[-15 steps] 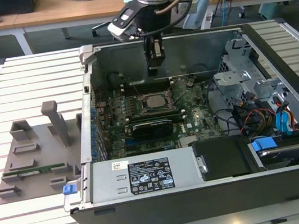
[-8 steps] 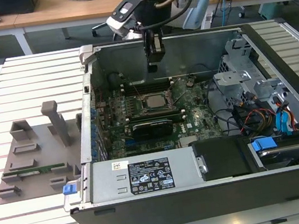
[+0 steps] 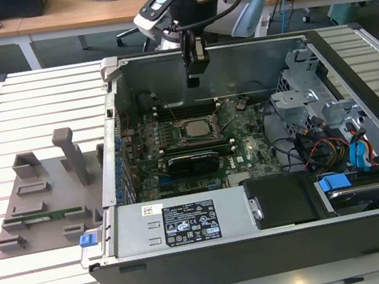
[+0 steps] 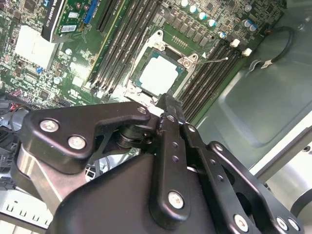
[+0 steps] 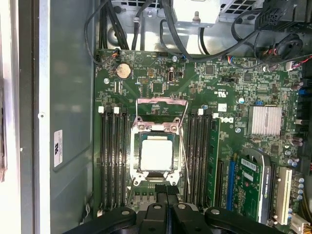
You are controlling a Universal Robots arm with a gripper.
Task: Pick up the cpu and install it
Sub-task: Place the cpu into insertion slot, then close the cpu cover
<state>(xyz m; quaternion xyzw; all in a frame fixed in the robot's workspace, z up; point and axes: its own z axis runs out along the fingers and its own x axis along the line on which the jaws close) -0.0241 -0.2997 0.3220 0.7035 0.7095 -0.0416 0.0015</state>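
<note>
Gripper (image 3: 194, 81), black, two-fingered, hangs inside the open case (image 3: 264, 249), above the motherboard (image 3: 248, 150). Its fingers are pressed together with nothing between them, as seen in both wrist views (image 4: 166, 100) (image 5: 166, 189). It is not touching any part. Cpu (image 3: 193, 128): a silver-grey square lying flat, top plate up, in the socket (image 5: 155, 127) at the middle of the board. It sits below the fingertips and apart from them (image 4: 158, 75) (image 5: 156, 155). Memory slots (image 5: 112, 156): long dark rows flanking the socket on two opposite sides. A thin wire lever (image 5: 184, 156) runs along one side of the socket. Coin cell (image 5: 123, 70): on the board beyond the socket, near the cable bundle. Heatsink (image 5: 265, 120): small, finned, silver, well apart from the socket. Expansion card (image 5: 246, 180): green, standing in a slot just past one bank of memory slots. Power supply (image 3: 181, 222): grey box with a label, along the case's near wall in the exterior view. Drive cage (image 3: 303, 88): bare metal, at the exterior view's right, with a blue-latched drive (image 3: 340, 183) nearer the camera. Fixture (image 3: 40, 201): grey moulded tray on the slatted table (image 3: 25, 103), outside the case at the exterior view's left.
</note>
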